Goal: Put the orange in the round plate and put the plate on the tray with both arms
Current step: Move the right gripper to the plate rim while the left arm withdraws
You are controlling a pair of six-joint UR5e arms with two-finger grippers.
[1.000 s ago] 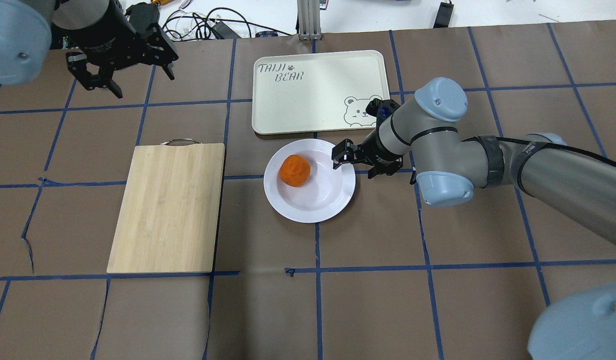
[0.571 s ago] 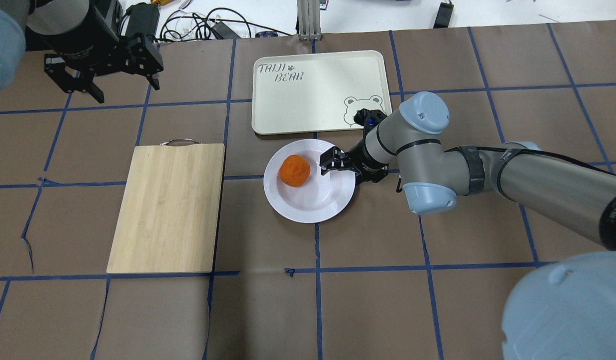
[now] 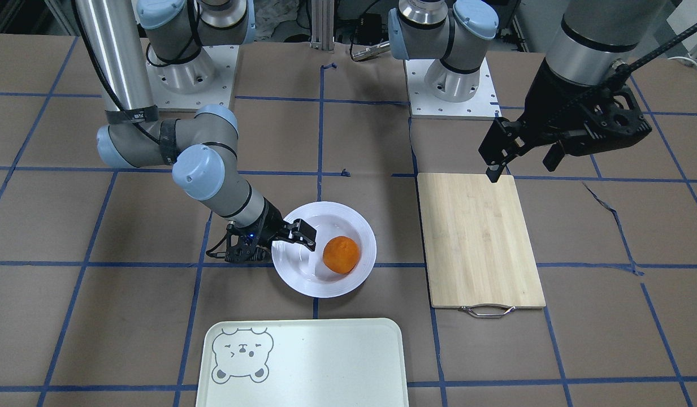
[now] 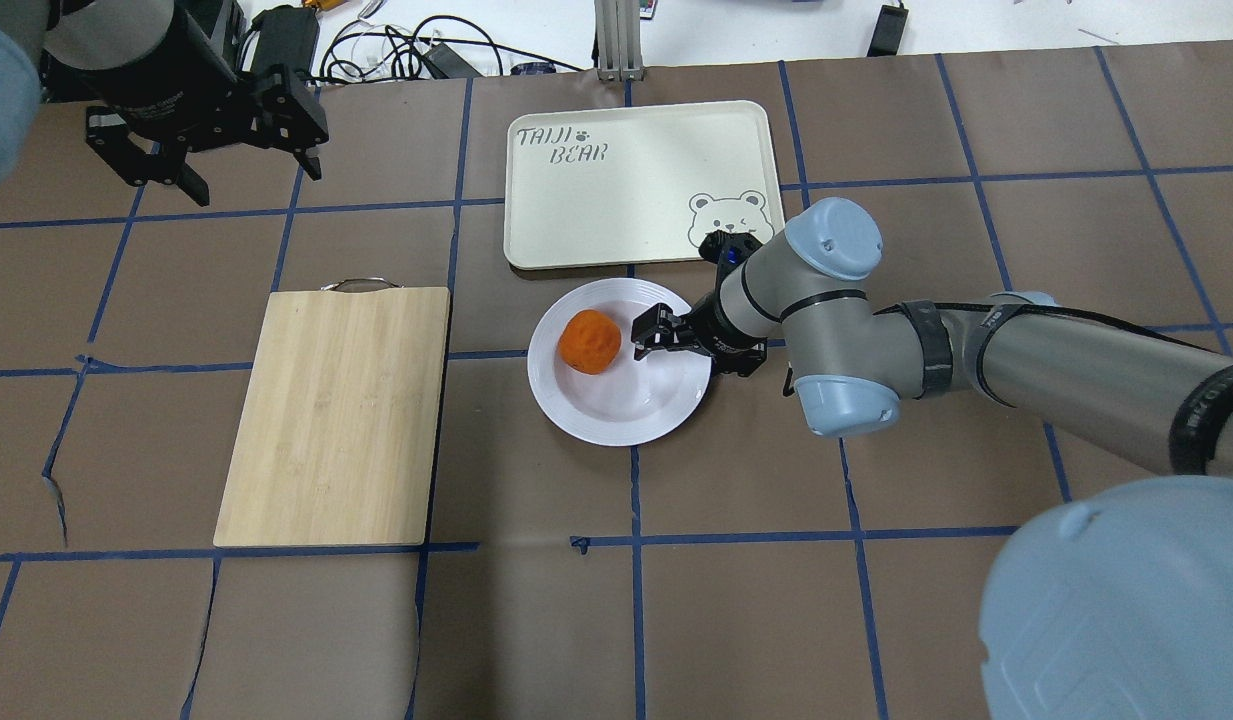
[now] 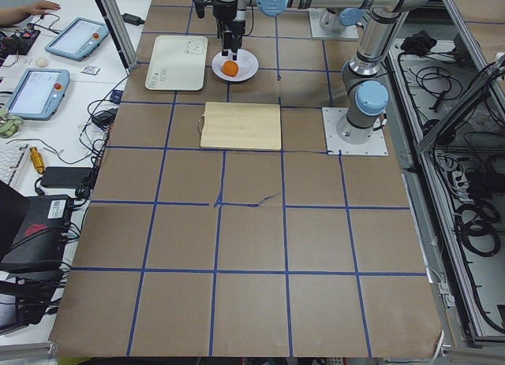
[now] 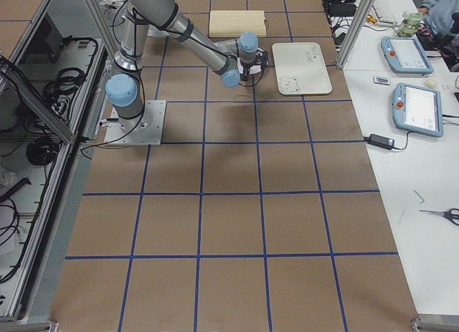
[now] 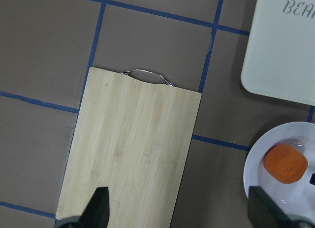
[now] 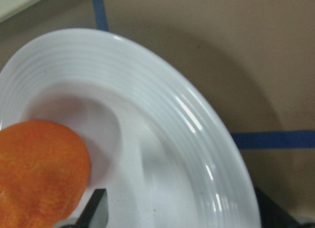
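The orange lies in the left part of the white round plate, which rests on the table just in front of the cream tray. My right gripper is low at the plate's right rim and open. In the right wrist view one fingertip is over the plate's inside beside the orange, and the other is outside the rim. My left gripper hangs open and empty high above the far left.
A wooden cutting board with a metal handle lies left of the plate. Cables and gear sit beyond the table's far edge. The brown table surface carries blue tape lines.
My right gripper has slid left over the plate's rim, closer to the orange. The left gripper shifted a little left and toward me, then stayed still.
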